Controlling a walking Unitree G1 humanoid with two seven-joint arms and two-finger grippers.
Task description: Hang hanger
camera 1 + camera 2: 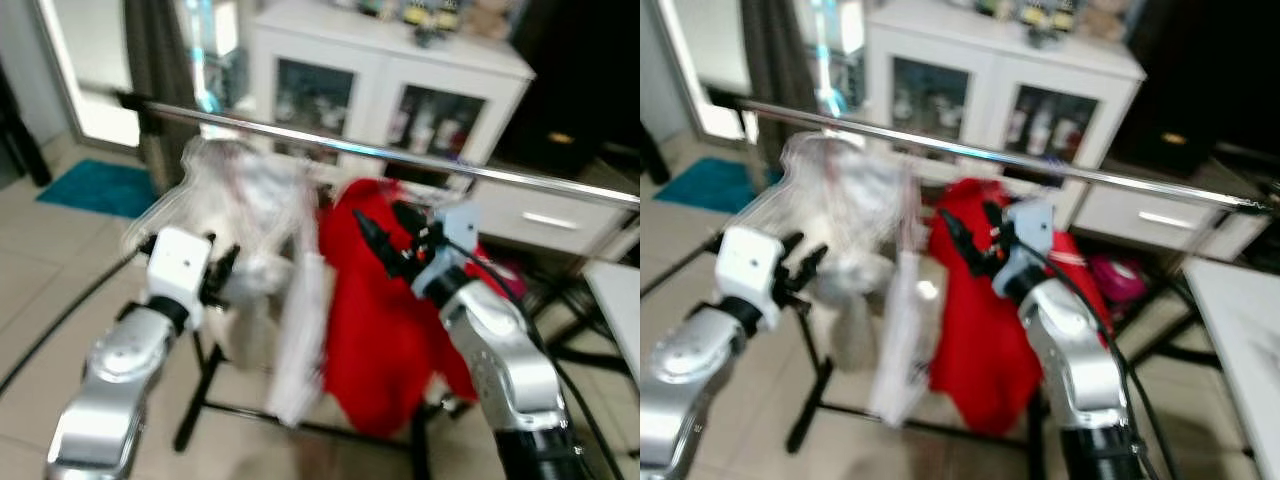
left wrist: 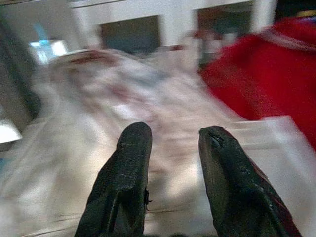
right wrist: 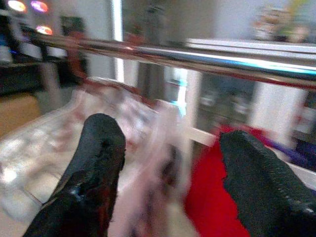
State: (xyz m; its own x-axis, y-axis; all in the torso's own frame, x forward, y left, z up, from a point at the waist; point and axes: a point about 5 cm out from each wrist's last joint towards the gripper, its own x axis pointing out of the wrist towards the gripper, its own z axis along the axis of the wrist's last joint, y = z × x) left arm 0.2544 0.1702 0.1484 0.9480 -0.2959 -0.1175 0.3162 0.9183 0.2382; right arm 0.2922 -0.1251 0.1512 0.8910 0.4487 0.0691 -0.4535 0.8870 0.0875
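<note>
A chrome rail (image 1: 400, 155) crosses the scene at chest height. From it hang a white bag and, to its right, a red garment (image 1: 375, 330). The hangers themselves are too blurred to make out. My left gripper (image 1: 225, 265) is open, its fingers (image 2: 131, 163) close to the white bag with nothing between them. My right gripper (image 1: 385, 228) is open just below the rail, in front of the top of the red garment; its fingertips (image 3: 101, 143) hold nothing.
The rack stands on black legs (image 1: 200, 390) on a tiled floor. A white glass-door cabinet (image 1: 390, 70) and a drawer unit (image 1: 540, 215) stand behind it. A teal mat (image 1: 95, 187) lies far left, and a white table edge (image 1: 615, 290) shows at right.
</note>
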